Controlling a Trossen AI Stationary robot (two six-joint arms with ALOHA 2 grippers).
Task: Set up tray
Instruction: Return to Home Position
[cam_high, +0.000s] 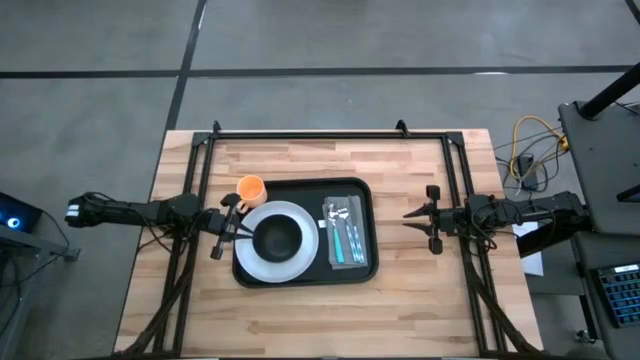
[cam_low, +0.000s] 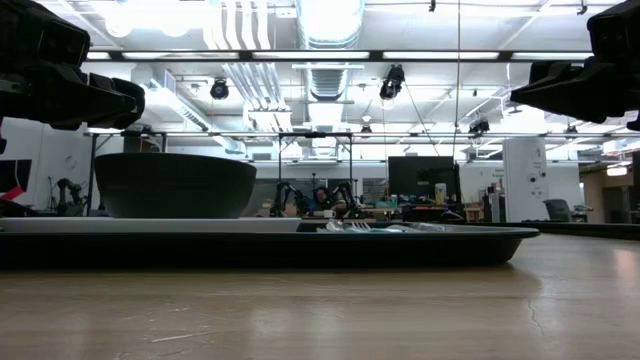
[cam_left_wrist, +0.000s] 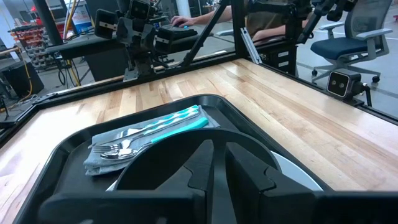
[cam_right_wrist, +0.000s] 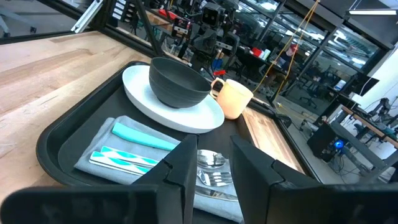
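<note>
The black tray (cam_high: 355, 190) lies at the middle of the table. On its left half sits a white plate (cam_high: 300, 262) with a dark bowl (cam_high: 278, 238) on it. On its right half a grey napkin (cam_high: 360, 258) carries teal-handled cutlery (cam_high: 343, 232). An orange cup (cam_high: 250, 188) stands by the tray's far left corner. My left gripper (cam_high: 244, 229) hovers shut over the plate's left rim, above the bowl's height in the low view. My right gripper (cam_high: 406, 214) hangs over bare table right of the tray, its fingers a little apart. Neither touches anything.
A black frame (cam_high: 330, 135) runs along the table's far edge and down both sides. Bare wood lies near of the tray and between the tray and my right gripper. Cables (cam_high: 525, 150) and equipment sit off the table's right side.
</note>
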